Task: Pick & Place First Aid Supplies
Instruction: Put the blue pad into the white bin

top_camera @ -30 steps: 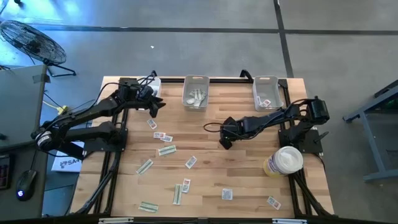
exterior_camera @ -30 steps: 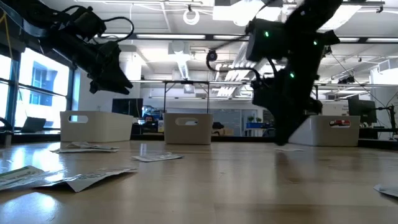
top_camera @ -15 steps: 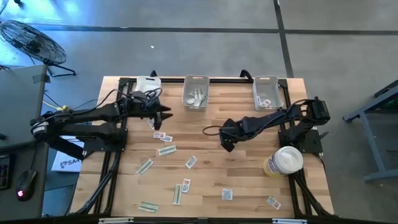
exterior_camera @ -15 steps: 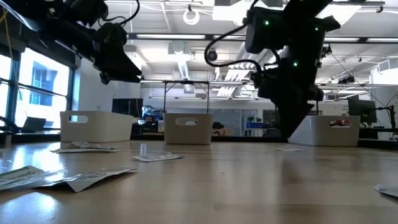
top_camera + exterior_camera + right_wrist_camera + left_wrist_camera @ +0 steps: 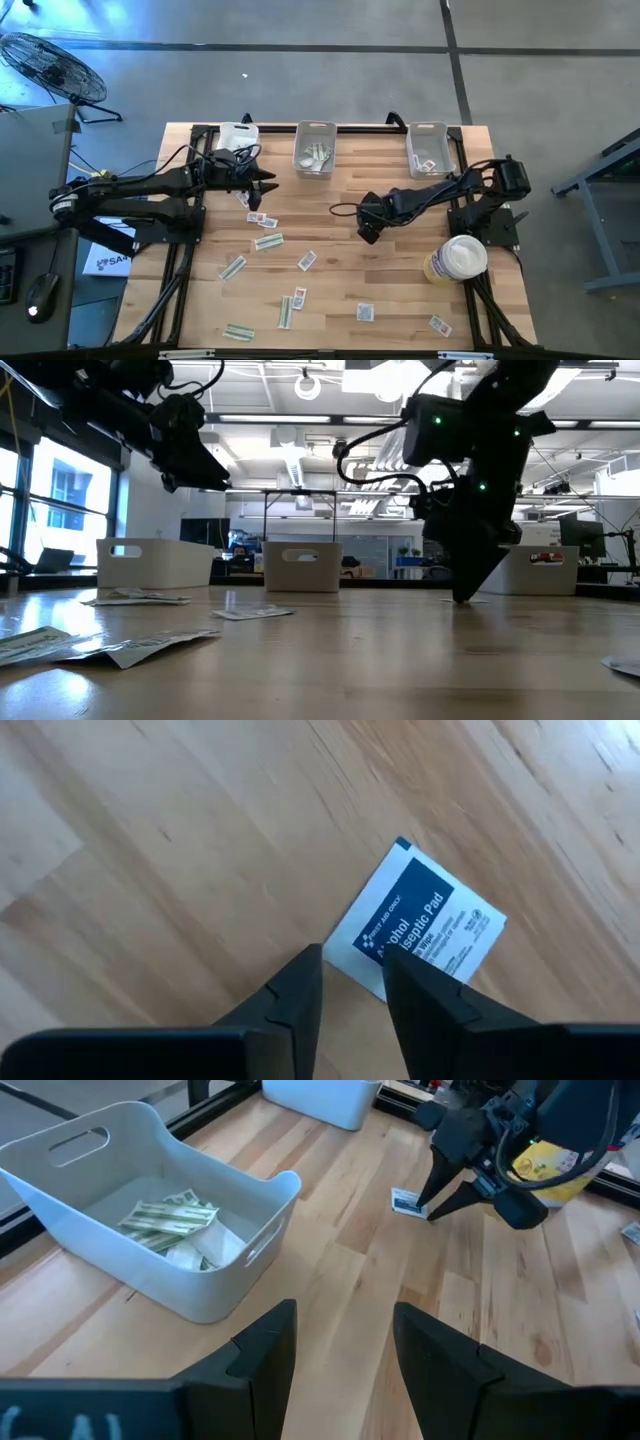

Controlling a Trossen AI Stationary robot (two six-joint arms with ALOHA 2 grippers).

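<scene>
We see a pale wood-plank tabletop [image 5: 400, 280] w/ packets [image 5: 268, 241] scattered left-centre. Right pincer [image 5: 352, 982] is part open, empty, tips down by a blue-marked wipe packet [image 5: 428, 932]. Left pincer [image 5: 340, 1345] gapes empty near the middle bin [image 5: 150, 1230]. Office behind.
</scene>
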